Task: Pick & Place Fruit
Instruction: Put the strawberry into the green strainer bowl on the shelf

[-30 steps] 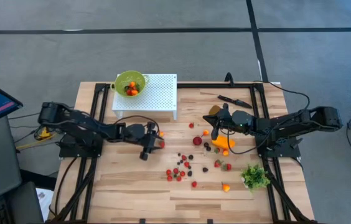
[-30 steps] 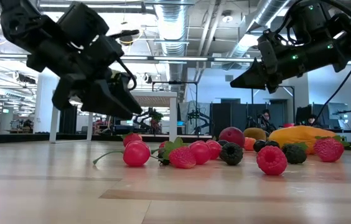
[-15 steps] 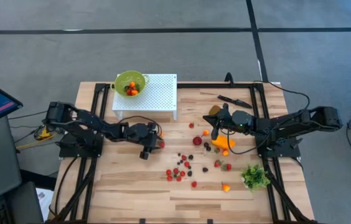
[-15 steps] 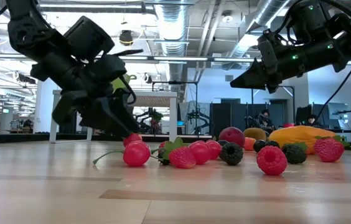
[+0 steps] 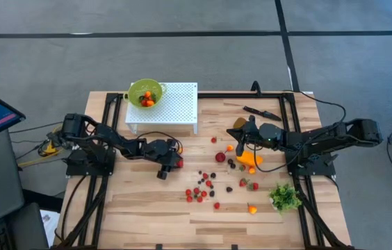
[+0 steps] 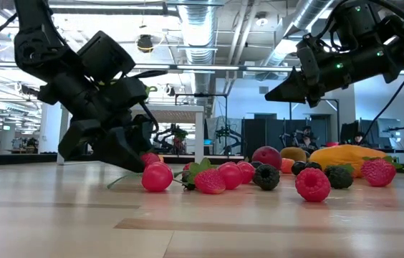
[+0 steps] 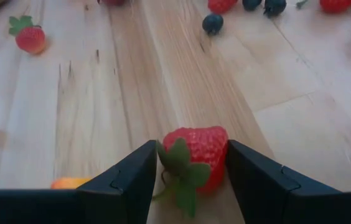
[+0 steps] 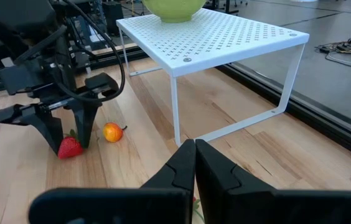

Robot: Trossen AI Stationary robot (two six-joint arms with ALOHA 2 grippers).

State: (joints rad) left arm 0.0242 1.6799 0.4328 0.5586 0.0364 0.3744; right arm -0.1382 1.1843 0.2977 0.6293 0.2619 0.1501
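Since the earlier frames we see the left gripper (image 6: 132, 159) has come down from above the table to the wood itself, its tips now at the board beside the red pile, and it has hardly moved sideways in the high view. The right gripper (image 5: 238, 148) has not shifted; it hangs above the fruit on the right side with its fingers pressed together and nothing between them.

In the left wrist view we find a strawberry (image 7: 195, 154) sitting between the two dark fingers (image 7: 124, 178), which stand partly apart on either side of it. They lie just beside its flanks; whether they press it, we cannot tell. The berry is red, pitted and bluntly conical, with a ragged green leaf cap. From the right wrist view it rests on the board, with a small round orange fruit (image 8: 112, 132) just beside it.

The table (image 5: 147, 201) is pale planked wood with visible grain. Scattered berries (image 5: 201, 189) lie mid-table: bumpy red raspberries, dark knobbly blackberries. An elongated smooth orange fruit (image 5: 249, 159) lies under the right arm. A glossy green bowl (image 5: 145, 93) holding fruit stands on a white perforated metal rack (image 5: 175, 104).
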